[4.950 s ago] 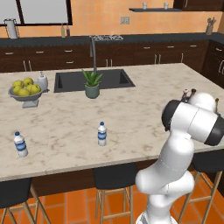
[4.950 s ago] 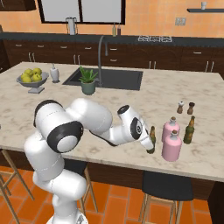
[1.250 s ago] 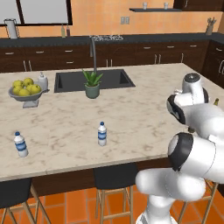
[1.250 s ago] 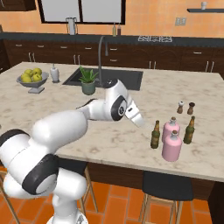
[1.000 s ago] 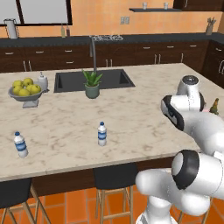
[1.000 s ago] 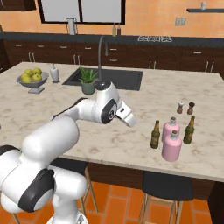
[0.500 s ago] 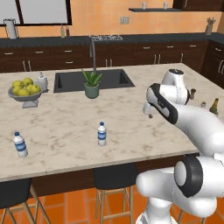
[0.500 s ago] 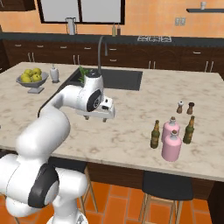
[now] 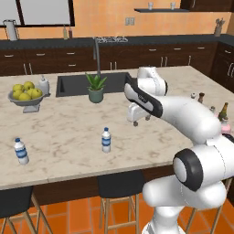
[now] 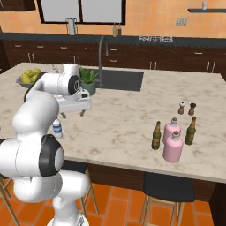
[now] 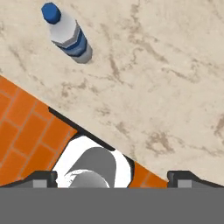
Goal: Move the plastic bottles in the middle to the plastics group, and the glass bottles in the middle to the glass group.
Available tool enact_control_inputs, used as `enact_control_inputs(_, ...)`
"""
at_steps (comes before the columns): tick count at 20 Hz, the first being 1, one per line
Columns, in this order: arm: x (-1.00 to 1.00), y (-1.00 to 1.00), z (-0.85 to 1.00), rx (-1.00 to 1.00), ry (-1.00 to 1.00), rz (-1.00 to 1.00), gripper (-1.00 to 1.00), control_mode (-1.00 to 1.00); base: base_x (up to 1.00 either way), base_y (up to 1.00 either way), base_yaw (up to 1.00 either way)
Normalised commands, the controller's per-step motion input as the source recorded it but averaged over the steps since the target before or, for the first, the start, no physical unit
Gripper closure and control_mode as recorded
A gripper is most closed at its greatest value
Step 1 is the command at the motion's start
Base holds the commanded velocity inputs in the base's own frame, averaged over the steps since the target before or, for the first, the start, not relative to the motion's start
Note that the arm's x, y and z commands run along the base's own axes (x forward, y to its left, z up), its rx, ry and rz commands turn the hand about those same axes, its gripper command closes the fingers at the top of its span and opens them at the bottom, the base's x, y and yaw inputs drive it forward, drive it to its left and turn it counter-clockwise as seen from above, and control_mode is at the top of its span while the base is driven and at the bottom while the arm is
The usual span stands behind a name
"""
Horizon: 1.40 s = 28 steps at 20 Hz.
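Hovering over the marble bench, the tool sits near the centre of the left base view, pointing down, jaws spread wide and holding nothing. In the right base view the tool is at left of centre, above the bench.

Middle water bottle stands upright below and left of the tool in the left base view, apart from it. In the right base view the same bottle shows just below the tool, partly behind the arm. Hand view has it in the upper left, seen from above, blue band visible, cap looking blue here, standing near the bench edge over orange floor tiles.

Second water bottle stands at the far left of the left base view, near the front edge.

Glass cluster at right of the right base view: two pink bottles, one in front, one behind, touching or nearly so; one beer bottle just left of them, another just right. Two shakers stand behind the cluster.

Plant pot and fruit bowl sit toward the upper left of the left base view, by the sink.
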Motion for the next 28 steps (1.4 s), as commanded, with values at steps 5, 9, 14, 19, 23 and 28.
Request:
enact_control_inputs(5,0.00,0.85,0.00,-0.04,-0.05,0.15,-1.00,-1.00,0.00,0.00,0.00)
enact_control_inputs(9,-0.04,0.57,0.00,-0.01,-0.19,0.03,-1.00,-1.00,0.00,0.00,0.00)
enact_control_inputs(14,0.22,0.27,0.00,0.01,-0.27,0.00,-1.00,-1.00,0.00,0.00,0.00)
enact_control_inputs(19,0.32,0.22,0.00,0.06,-0.13,-0.01,-1.00,-1.00,0.00,0.00,0.00)
enact_control_inputs(23,0.04,0.34,-0.02,0.04,0.00,0.00,-1.00,-1.00,0.00,0.00,0.00)
enact_control_inputs(28,0.05,0.29,-0.12,0.00,0.02,0.00,-1.00,-1.00,0.00,0.00,0.00)
